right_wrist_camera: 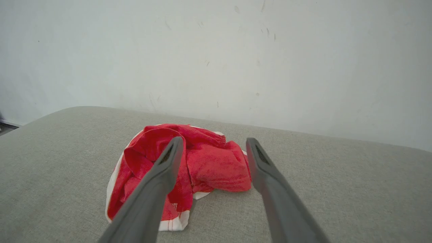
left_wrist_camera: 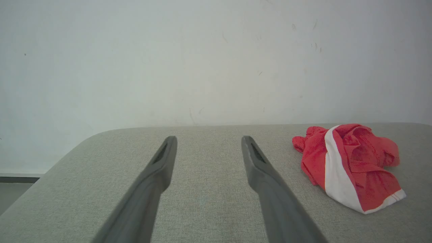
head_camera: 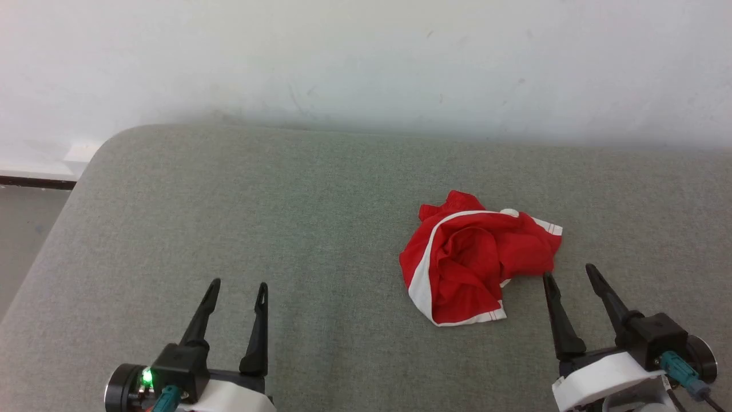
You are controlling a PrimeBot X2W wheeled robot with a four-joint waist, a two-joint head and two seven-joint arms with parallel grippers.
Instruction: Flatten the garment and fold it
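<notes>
**On the grey pad: shorts bunched up, both grippers empty**

Right of centre on the grey fabric surface (head_camera: 286, 194) lies the garment (head_camera: 477, 263), a crumpled red heap. A white stripe curves down its left side and white trim runs along its near hem. It sits well apart from the surface's left edge and clear of the far edge.

Edges: the far-left corner of the surface is rounded. The far edge runs along the white wall (head_camera: 366, 57). The whole left half of the surface is bare cloth, open for moving.

My left gripper (head_camera: 239, 284) hovers near-left, fingers spread wide and holding nothing, well apart from the shorts. A green light (head_camera: 147, 376) glows on its base.

My right gripper (head_camera: 568, 271) is also spread wide and empty. Its left fingertip sits just beside the heap's near-right edge; I cannot tell whether it touches.

Writing: a small white patch (head_camera: 509, 213) shows at the heap's far edge, too small to read.
</notes>
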